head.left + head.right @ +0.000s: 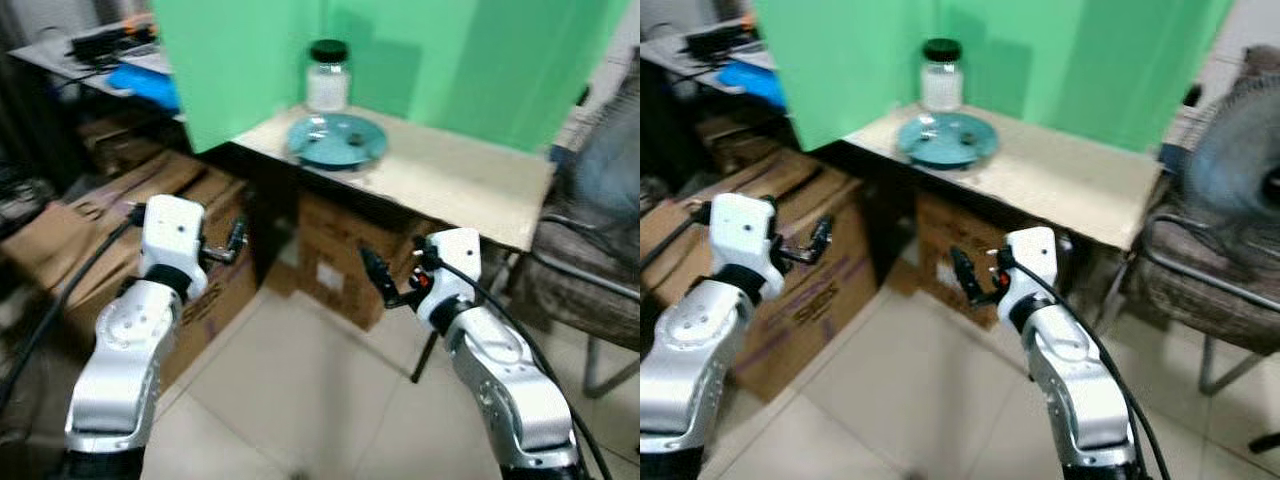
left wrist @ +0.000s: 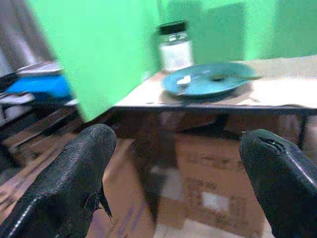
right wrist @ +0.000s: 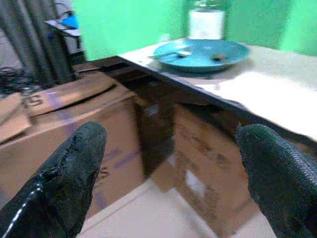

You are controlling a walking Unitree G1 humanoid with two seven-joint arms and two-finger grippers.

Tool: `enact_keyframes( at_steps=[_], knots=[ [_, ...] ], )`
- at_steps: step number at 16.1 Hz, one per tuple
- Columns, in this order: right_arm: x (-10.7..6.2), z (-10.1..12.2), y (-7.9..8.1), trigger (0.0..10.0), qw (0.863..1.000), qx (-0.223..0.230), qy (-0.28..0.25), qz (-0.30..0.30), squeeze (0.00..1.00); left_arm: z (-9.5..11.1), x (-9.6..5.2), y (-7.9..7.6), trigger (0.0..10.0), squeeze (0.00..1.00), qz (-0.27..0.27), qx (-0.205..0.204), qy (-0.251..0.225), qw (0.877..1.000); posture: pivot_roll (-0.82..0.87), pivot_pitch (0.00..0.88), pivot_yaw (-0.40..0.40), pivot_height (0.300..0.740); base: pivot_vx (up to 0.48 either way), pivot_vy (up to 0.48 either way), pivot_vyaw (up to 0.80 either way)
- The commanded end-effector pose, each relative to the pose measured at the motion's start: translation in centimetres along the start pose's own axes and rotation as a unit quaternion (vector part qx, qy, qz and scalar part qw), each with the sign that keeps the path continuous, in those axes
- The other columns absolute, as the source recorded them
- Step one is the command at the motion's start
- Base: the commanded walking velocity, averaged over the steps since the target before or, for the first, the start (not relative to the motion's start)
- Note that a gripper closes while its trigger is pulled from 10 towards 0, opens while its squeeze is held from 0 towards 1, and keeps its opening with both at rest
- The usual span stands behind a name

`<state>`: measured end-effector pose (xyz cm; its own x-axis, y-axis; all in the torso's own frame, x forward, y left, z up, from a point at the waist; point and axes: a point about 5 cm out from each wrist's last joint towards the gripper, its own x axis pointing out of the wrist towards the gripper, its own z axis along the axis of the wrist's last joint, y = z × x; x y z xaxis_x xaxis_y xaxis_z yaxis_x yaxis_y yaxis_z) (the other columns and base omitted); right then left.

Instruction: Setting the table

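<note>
Left eye view: a teal plate (image 1: 337, 139) sits near the top centre of the frame on a pale table (image 1: 470, 180), with a white jar (image 1: 327, 77) capped in black just behind it, against a green screen (image 1: 230, 60). The left gripper (image 1: 236, 240) hangs at middle left and the right gripper (image 1: 385, 282) at centre right, both below the table edge, in front of cardboard boxes (image 1: 200, 250) — their finger spacing is hard to read here.

Right eye view: the same layout, with a chair (image 1: 1210, 280) at the right edge.

Left wrist view: two black fingers (image 2: 74, 183) stand wide apart at the lower corners, holding nothing; the plate lies at upper centre, something small on it.

Right wrist view: fingers (image 3: 64, 178) likewise spread and empty — plate at the top, boxes below the tabletop.
</note>
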<state>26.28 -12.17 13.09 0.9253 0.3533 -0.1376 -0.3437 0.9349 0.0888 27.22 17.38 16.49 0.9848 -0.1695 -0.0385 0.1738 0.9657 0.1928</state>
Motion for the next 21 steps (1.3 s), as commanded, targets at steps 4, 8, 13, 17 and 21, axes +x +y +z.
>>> enact_keyframes(
  at_steps=[4, 8, 13, 17, 21],
  knots=[
    [-0.04, 0.32, -0.54, 10.0, 1.0, -0.004, -0.007, -0.012, 0.0, 0.27, 0.04, -0.35, 10.0, 0.0, -0.009, 0.0, -0.006, 1.0, 0.1, 0.0, 0.001, 0.74, 0.352, 0.0, 0.0],
    [0.02, 0.29, -0.57, 10.0, 1.0, -0.009, -0.005, -0.009, 0.0, 0.21, 0.05, -0.41, 10.0, 0.0, -0.007, 0.0, -0.007, 1.0, 0.1, 0.0, -0.006, 0.74, 0.351, 0.0, 0.0],
    [0.07, 0.41, -0.65, 10.0, 1.0, -0.014, -0.004, -0.002, 0.0, 0.18, -0.02, -0.56, 10.0, 0.0, -0.004, -0.002, -0.009, 1.0, 0.11, 0.0, -0.031, 0.74, 0.349, 0.0, 0.0],
    [0.26, 0.44, -0.65, 10.0, 1.0, -0.017, -0.006, 0.001, 0.0, 0.19, -0.03, -0.48, 10.0, 0.0, -0.002, -0.001, -0.012, 1.0, 0.11, 0.0, -0.035, 0.74, 0.35, 0.0, 0.0],
    [0.4, 0.43, -0.61, 10.0, 1.0, -0.017, -0.007, 0.004, 0.0, 0.15, -0.01, -0.45, 10.0, 0.0, -0.002, 0.002, -0.013, 1.0, 0.12, 0.0, -0.04, 0.74, 0.352, 0.0, 0.0]
  ],
)
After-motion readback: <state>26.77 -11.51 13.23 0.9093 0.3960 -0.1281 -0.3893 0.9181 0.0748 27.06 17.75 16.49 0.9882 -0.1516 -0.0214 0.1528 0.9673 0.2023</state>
